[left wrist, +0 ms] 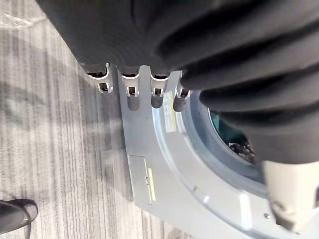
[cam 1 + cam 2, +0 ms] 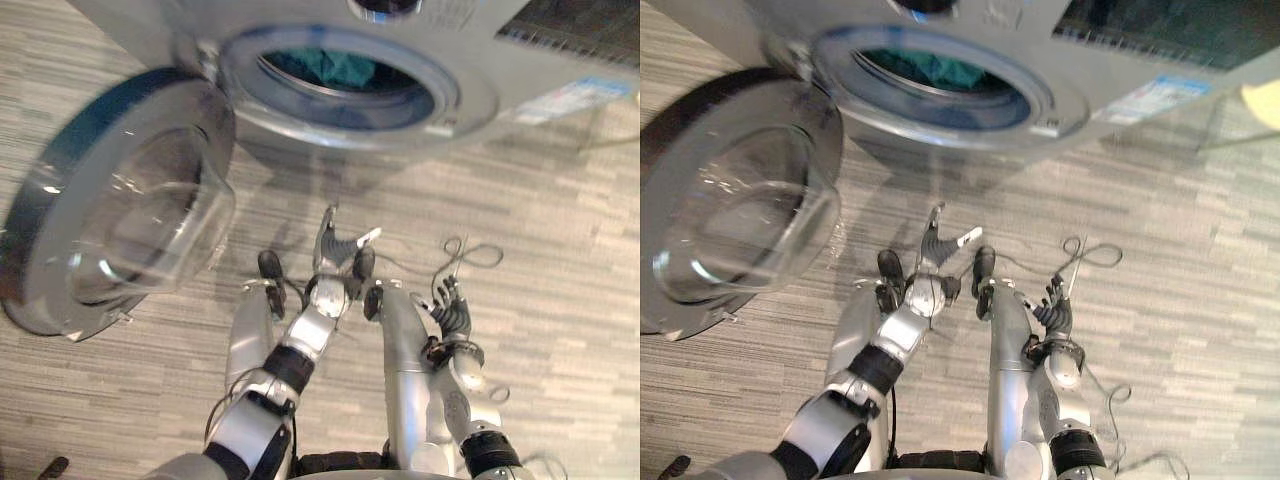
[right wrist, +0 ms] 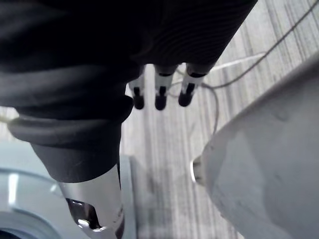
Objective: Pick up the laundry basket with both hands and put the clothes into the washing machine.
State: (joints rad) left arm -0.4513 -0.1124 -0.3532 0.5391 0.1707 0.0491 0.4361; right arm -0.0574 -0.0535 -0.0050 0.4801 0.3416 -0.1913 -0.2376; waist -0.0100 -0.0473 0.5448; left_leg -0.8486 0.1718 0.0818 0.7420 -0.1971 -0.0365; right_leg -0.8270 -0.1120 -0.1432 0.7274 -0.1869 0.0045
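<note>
The washing machine stands in front of me with its round door swung wide open to the left. Teal clothes lie inside the drum, and they also show past my left hand as teal clothes. My left hand hangs low in front of the drum opening, its fingers straight and holding nothing. My right hand hangs over the floor further right, its fingers relaxed and empty.
The open door takes up the floor space to my left. The grey striped floor stretches right of the machine. My own dark foot stands on the floor in front of the machine. A pale yellow thing shows at the far right edge.
</note>
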